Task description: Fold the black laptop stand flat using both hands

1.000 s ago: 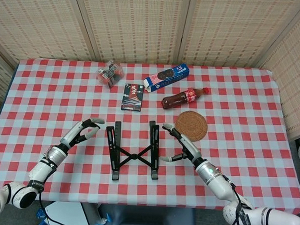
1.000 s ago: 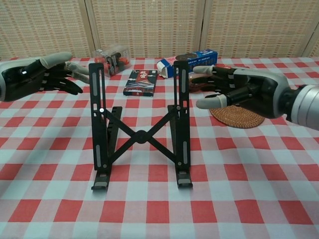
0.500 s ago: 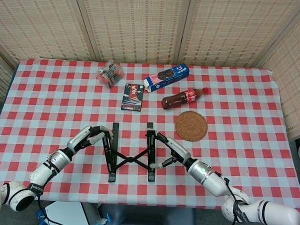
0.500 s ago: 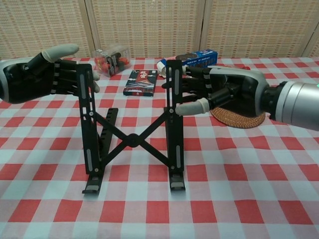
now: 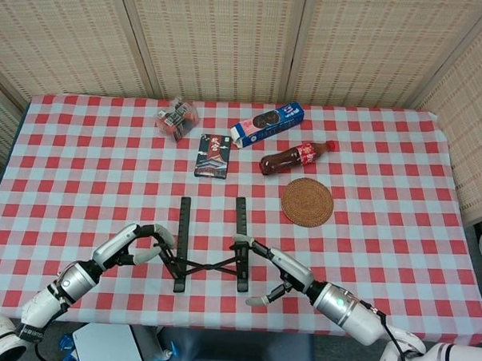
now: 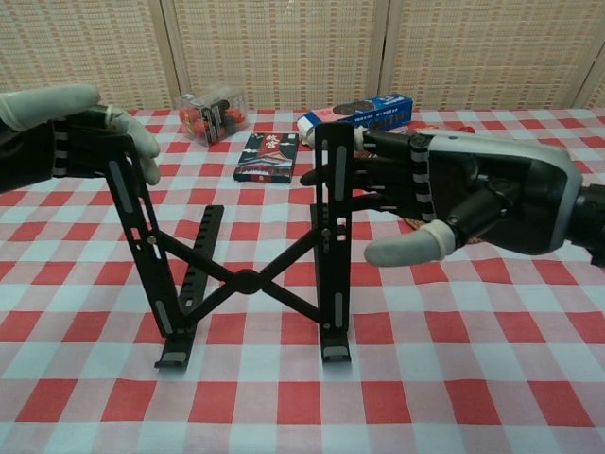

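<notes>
Between both hands, the laptop stand (image 6: 248,274) stands gripped by left hand (image 6: 66,142) and right hand (image 6: 454,194).

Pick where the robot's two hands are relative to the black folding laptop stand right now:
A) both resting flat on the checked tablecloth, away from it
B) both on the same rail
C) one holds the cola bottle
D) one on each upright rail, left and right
D: in the chest view the left hand touches the top of the black folding laptop stand's left rail, while the right hand has its fingers against the right rail.
</notes>
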